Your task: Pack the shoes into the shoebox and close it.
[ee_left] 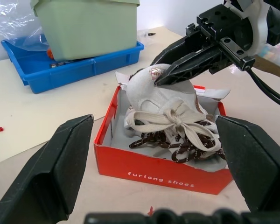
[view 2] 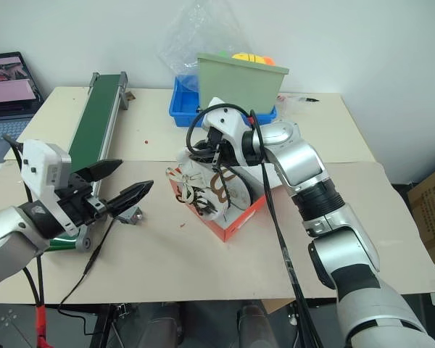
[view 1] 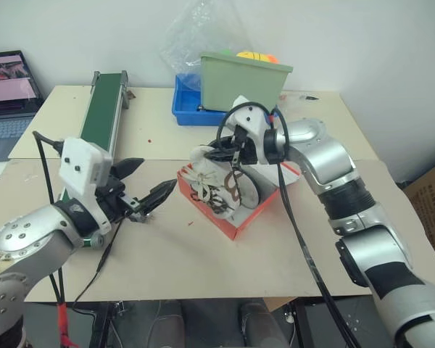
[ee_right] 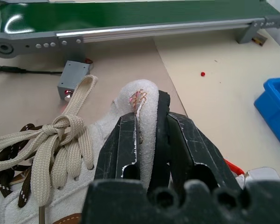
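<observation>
On the cream table (view 1: 203, 261), near its centre, the shoebox (ee_left: 158, 175) lies open, red outside and white within, and the shoes (ee_left: 165, 109) sit inside it in a heap of cream and dark brown laces. One white sneaker stands up on end at the box's 12 o'clock side, and the right gripper (ee_right: 151, 126) is clamped on that sneaker's heel edge, its two black fingers (ee_left: 186, 60) pinching the white fabric between them. The left gripper (view 1: 146, 187) hangs off the box's 9 o'clock side, well apart from it, its jaws spread wide with nothing between them, pointing toward the box. Printed white lettering runs along the box's near red wall (it reads "furlong shoes"). Beyond the box, toward 12 o'clock, a green bin (view 1: 243, 83) stands in a blue tray (view 1: 185, 109), with clear plastic wrap bunched behind. A green conveyor belt (view 1: 101, 116) runs along the table at about 10 o'clock, and a laptop (view 1: 7, 94) sits open at the far 9 o'clock edge.
</observation>
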### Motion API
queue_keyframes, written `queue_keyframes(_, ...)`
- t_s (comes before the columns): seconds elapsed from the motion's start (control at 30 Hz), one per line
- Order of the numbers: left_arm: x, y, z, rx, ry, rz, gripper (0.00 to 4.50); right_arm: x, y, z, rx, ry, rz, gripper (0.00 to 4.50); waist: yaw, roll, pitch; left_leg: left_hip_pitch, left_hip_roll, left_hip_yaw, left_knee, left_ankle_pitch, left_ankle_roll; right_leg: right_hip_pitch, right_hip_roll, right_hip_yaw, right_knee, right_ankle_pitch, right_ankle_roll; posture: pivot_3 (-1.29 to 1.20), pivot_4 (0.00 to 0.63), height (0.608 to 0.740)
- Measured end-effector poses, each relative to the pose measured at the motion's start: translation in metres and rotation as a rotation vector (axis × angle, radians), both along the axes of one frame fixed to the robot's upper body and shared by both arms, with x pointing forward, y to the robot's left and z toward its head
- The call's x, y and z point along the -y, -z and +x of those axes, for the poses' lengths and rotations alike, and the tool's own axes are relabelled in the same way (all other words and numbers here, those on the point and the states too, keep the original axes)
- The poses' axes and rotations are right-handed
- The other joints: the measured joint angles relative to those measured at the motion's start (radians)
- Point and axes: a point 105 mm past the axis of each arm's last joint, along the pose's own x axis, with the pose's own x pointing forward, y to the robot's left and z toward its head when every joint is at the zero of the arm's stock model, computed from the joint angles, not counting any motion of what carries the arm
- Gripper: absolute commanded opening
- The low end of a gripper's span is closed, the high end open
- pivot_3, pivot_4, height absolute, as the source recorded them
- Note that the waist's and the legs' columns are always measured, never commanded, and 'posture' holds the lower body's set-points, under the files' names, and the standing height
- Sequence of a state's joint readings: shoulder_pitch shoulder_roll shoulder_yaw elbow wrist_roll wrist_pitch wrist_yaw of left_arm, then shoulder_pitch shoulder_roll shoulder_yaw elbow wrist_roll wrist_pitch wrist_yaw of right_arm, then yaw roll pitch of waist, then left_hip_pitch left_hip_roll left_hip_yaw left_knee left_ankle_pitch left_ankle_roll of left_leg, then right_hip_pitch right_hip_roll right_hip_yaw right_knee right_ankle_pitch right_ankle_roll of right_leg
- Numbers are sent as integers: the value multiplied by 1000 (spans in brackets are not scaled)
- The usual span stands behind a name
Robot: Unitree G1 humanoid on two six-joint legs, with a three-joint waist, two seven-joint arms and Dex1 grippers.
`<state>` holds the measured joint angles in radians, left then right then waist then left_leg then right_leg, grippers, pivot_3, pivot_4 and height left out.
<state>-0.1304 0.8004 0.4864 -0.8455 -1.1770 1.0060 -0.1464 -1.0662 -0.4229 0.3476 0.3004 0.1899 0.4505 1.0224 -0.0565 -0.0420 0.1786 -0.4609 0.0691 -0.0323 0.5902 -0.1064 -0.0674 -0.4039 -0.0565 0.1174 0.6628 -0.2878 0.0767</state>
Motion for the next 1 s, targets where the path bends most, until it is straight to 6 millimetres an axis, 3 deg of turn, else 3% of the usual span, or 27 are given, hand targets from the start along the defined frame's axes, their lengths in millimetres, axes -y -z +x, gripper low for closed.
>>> queue_keyframes(0.3,0,3,-4,-4,-31,-11,4470,5,-1,12,-2,-28,-65,539,11,0,0,0,0,0,0,0,0,0,0,0,0,0,0,0,150,740)
queue_keyframes(0.57,4,5,-8,-9,-41,-22,4470,6,18,22,-3,-45,-109,539,16,0,0,0,0,0,0,0,0,0,0,0,0,0,0,0,150,740)
queue_keyframes(1.0,6,4,-13,-20,-55,-18,4470,25,47,45,-38,27,-204,539,16,0,0,1,0,0,0,0,0,0,0,0,0,0,0,0,150,740)
